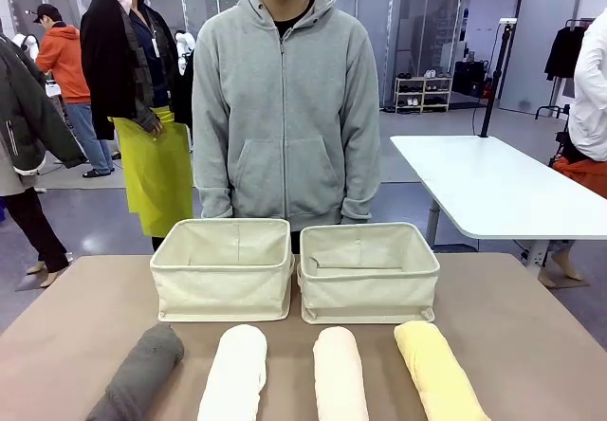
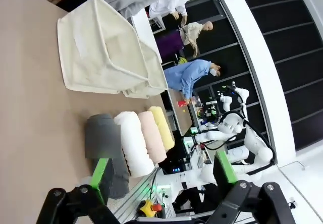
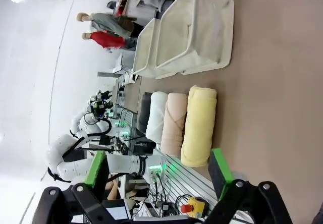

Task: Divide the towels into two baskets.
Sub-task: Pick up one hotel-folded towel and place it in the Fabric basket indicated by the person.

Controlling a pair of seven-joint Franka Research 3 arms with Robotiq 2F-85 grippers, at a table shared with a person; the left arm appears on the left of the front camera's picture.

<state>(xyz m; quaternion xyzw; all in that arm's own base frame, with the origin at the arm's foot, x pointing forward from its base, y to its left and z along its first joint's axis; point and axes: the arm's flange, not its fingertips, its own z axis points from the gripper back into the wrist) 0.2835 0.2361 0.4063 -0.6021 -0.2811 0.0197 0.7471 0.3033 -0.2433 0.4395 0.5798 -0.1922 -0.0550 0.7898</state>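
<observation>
Cream-beige canvas makes up the two baskets, which stand side by side near the middle of the brown tabletop (image 1: pixel 531 317), almost touching, with their long sides turned toward the robot. The left basket (image 1: pixel 223 293) has soft upright walls and a folded rim. The right basket (image 1: pixel 368 298) is its twin, though its near rim sags slightly inward. Just behind them, at the far edge, stands a person in a grey zip hoodie (image 1: pixel 285 108) with both arms hanging down.

Four rolled terry towels lie in a row on the tabletop on the robot's side of the baskets, all outside them, each roll pointing lengthwise toward the baskets. From the robot's left to its right they are:
- the dark grey towel (image 1: pixel 140 374), angled a little outward;
- the white towel (image 1: pixel 234 372);
- the cream-peach towel (image 1: pixel 340 375);
- the pale yellow towel (image 1: pixel 438 372), also angled outward.

The front view shows strips of bare tabletop between neighbouring rolls.

The left end effector (image 2: pixel 161 172) hangs above the near edge with its jaws spread wide, green pads (image 2: pixel 100 173) well apart and gripping nothing; the dark grey towel is the roll closest to it. The right end effector (image 3: pixel 157 168) is likewise spread wide and holds nothing, with the pale yellow towel nearest.
</observation>
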